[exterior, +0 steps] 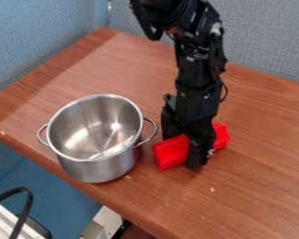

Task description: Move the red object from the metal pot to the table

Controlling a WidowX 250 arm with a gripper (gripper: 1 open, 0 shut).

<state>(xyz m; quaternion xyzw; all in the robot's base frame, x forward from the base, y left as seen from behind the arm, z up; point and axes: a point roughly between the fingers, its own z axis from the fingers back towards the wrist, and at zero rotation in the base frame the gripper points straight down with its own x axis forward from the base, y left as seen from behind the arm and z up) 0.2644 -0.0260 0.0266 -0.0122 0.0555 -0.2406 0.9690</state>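
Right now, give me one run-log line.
red object: on table, beside metal pot | pot: empty | gripper: down over red object

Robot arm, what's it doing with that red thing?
The robot arm is putting a red block down on the table. The block lies on the wood right beside the metal pot, which looks empty now. The gripper points straight down over the block, fingers on either side of it. Whether it has let go is hard to see from here.
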